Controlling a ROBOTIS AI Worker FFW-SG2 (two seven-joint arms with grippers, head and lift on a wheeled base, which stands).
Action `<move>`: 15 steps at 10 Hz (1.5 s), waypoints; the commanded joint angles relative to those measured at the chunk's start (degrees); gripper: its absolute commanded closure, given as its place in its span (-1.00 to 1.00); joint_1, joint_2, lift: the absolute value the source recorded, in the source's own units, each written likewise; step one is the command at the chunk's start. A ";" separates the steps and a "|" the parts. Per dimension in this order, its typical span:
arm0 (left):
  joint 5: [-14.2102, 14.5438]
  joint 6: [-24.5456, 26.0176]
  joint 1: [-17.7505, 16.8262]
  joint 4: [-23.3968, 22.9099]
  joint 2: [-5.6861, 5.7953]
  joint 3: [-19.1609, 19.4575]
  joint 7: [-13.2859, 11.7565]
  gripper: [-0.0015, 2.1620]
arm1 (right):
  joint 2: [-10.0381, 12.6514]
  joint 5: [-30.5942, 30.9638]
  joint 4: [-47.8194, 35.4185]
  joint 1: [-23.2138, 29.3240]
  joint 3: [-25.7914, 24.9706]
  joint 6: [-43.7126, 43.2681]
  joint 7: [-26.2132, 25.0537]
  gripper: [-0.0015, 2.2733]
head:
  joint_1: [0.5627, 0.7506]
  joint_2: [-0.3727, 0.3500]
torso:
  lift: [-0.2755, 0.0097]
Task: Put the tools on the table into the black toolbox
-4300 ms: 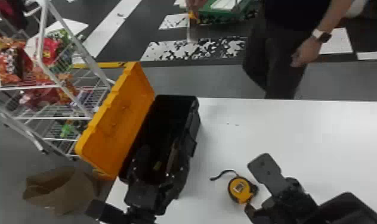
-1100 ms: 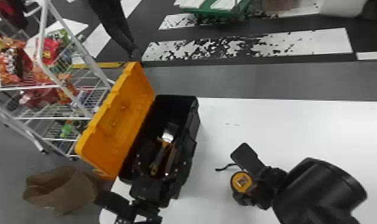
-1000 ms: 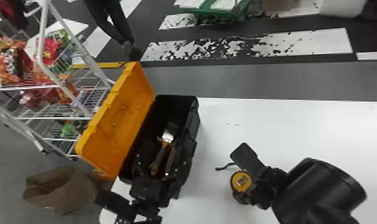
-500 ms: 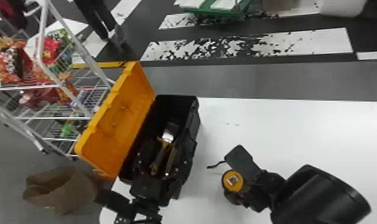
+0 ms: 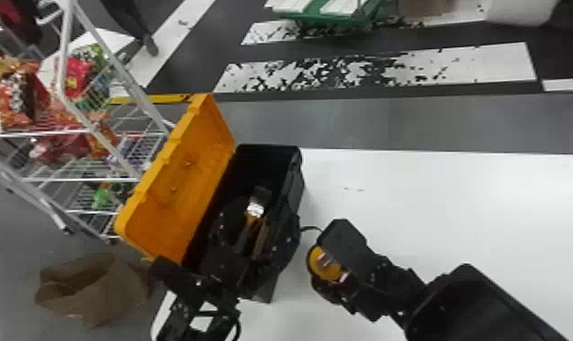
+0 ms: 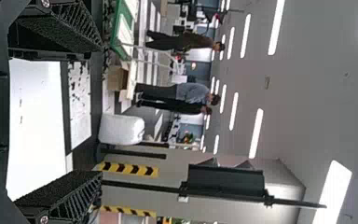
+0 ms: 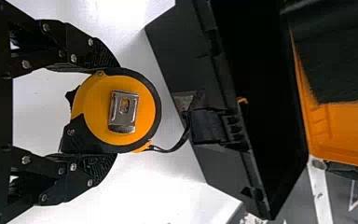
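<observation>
So I'm standing here watching, and the right gripper [image 5: 330, 268] has got the yellow and black tape measure [image 5: 322, 259] squeezed between its two fingers [image 7: 100, 58], one on each side of the case. It's over on the right of the black toolbox [image 5: 294, 181], near its near end, above the white table [image 5: 435, 204]. A black strap [image 7: 182, 140] trails off the tape measure toward the box, but I can't tell if it touches.

The toolbox sits at the table's left, and its orange lid [image 5: 177, 195] is flipped open to the left. The left gripper [image 5: 259, 223] is at the near half of the box, wide open with nothing between its fingers. There's a tool with a shiny metal end [image 5: 255, 208] in there too, maybe a scraper, though it's pretty dark in that spot.

Down on the floor, near left, is a brown paper bag [image 5: 113, 294], and farther back on the left stands a white wire cart [image 5: 63, 179] loaded with colorful packets [image 5: 25, 97].
</observation>
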 commanded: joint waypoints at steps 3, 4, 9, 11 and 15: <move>0.17 16.79 -2.13 -5.16 0.09 7.65 -7.82 -0.95 | 0.09 5.02 -9.51 4.44 -0.26 -0.57 -0.01 0.97 | 0.41 1.00 | 0.66; 0.35 23.12 -2.57 -7.01 0.09 11.26 -12.04 -0.95 | -1.41 6.60 -11.97 5.67 -0.52 -0.57 -0.01 0.97 | 0.41 1.00 | 0.66; 5.10 56.34 -11.19 -10.00 0.88 22.33 -28.39 -0.94 | -7.03 13.72 -17.95 10.42 0.53 -8.84 1.39 0.97 | 0.41 1.00 | 0.66; 6.15 63.20 -13.03 -10.17 1.67 22.86 -31.29 -0.94 | -8.79 17.06 -18.39 11.30 1.76 -12.18 2.10 0.97 | 0.41 1.00 | 0.66; 6.77 75.85 -16.46 -10.17 4.22 23.12 -38.23 -0.94 | -11.08 17.41 -18.30 11.30 1.06 -15.52 2.18 0.97 | 0.41 1.00 | 0.66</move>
